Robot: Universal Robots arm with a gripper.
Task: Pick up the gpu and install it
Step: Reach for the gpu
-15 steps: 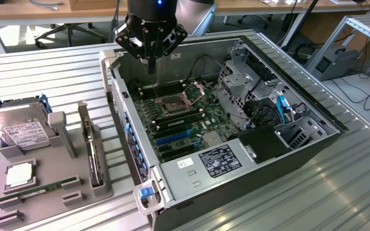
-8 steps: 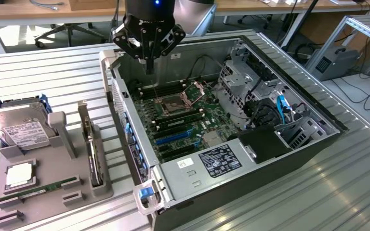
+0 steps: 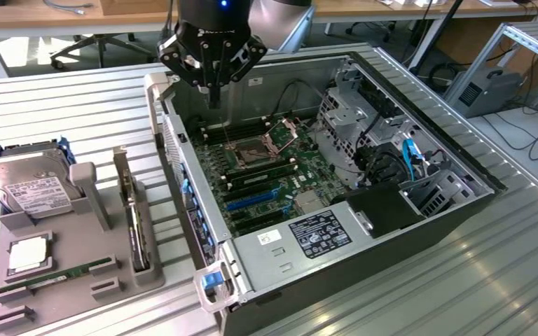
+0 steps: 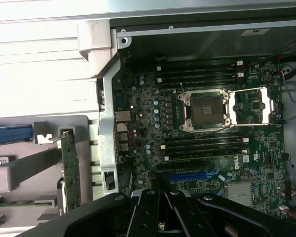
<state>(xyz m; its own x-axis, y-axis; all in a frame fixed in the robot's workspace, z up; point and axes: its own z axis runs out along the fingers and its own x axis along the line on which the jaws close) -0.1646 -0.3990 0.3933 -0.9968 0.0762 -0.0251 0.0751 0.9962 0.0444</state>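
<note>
Pressed together and holding nothing, the jaws of the gripper (image 3: pixel 215 96) hang over the 11 o'clock corner of the open computer case (image 3: pixel 372 273) in the exterior view, above the motherboard (image 3: pixel 279 175).

The gpu (image 3: pixel 136 210) is not there. It stands on edge in a grey holder (image 3: pixel 82 280) outside the case, at about 7 o'clock from the gripper, untouched. The wrist view shows the same card (image 4: pixel 69 168) as a thin green edge beside the case.

Two risks stand out, as I judge it. Shut jaws brought down on that narrow upright edge would knock the card rather than take it. A skewed pinch could tilt it or jam it in its groove.

The case's rear wall (image 3: pixel 183 168) rises between gripper and card, so a low sideways pass could strike it.

The bare processor socket (image 3: pixel 250 150) lies at 5 o'clock from the gripper, and the blue slots (image 3: pixel 250 201) lie farther that way. On the holder, a hard drive (image 3: pixel 26 185) stands at 9 o'clock of the gpu and a RAM stick (image 3: pixel 54 276) lies at 7 o'clock.
</note>
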